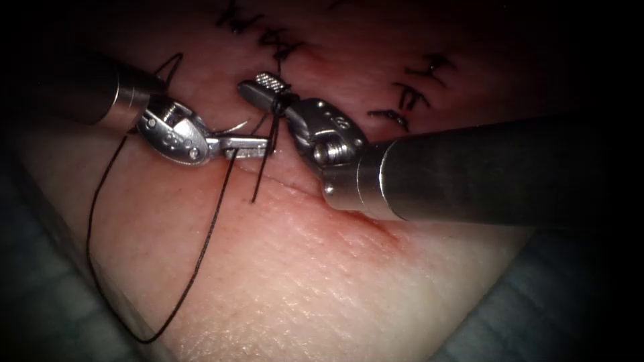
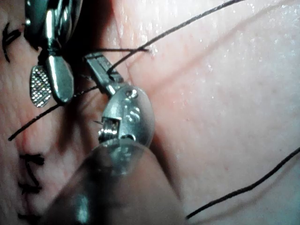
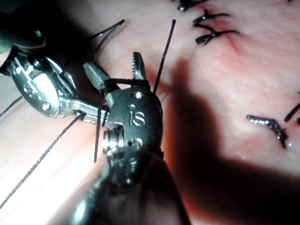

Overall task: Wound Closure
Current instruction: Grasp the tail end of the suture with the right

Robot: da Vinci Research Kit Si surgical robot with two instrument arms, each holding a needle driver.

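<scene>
My left tool (image 1: 263, 145) reaches in from the left with its jaws shut on the dark thread (image 1: 216, 221) just left of the cut (image 1: 295, 188). The right tool (image 1: 258, 85) has its jaws open above the cut, and the thread is wound around them near their base (image 1: 278, 100); they hold nothing. A short thread tail (image 1: 258, 184) hangs down across the cut. A thin bright curve (image 1: 233, 127) that looks like the needle lies behind the left jaws, outside the tissue. The right wrist view shows the open jaws (image 3: 112, 63) with the wrap (image 3: 124, 81). The left wrist view shows the shut jaws (image 2: 95, 61).
Finished stitches (image 1: 282, 41) close the far part of the cut, and more dark stitches (image 1: 410, 94) sit to the right. A long thread loop (image 1: 144, 338) sweeps over the tissue (image 1: 302, 281) on the left toward its near edge. Red fluid (image 1: 362, 221) lines the cut under the right shaft.
</scene>
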